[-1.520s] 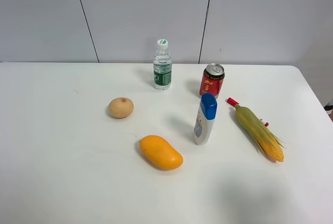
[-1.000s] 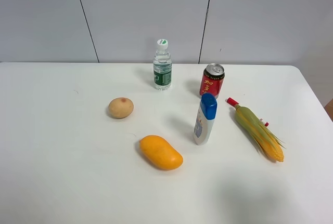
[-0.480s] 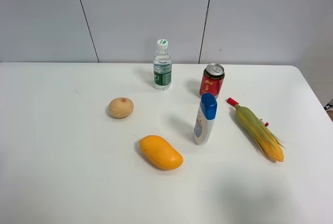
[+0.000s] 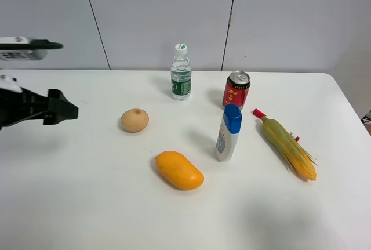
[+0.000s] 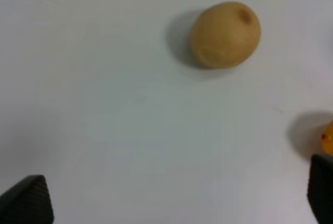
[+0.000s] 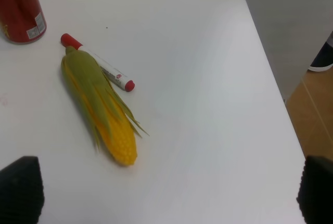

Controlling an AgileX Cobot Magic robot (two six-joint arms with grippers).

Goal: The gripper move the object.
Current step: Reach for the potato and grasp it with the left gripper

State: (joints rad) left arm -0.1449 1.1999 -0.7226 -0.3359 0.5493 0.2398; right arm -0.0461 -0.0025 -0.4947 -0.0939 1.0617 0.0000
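On the white table (image 4: 87,203) before me: an orange-yellow mango (image 4: 179,170), a clear green-labelled water bottle (image 4: 181,73), a red drink can (image 4: 236,89), an upright white blue-capped bottle (image 4: 228,133), and a green-husked corn cob (image 4: 288,148) against a red-capped white marker (image 6: 99,63).

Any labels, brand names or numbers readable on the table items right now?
No text reads clearly.
Green label on the water bottle: print too small.
Yellow markings on the red can: blurred.
Label on the white bottle: blurred.
Print on the marker: too small.
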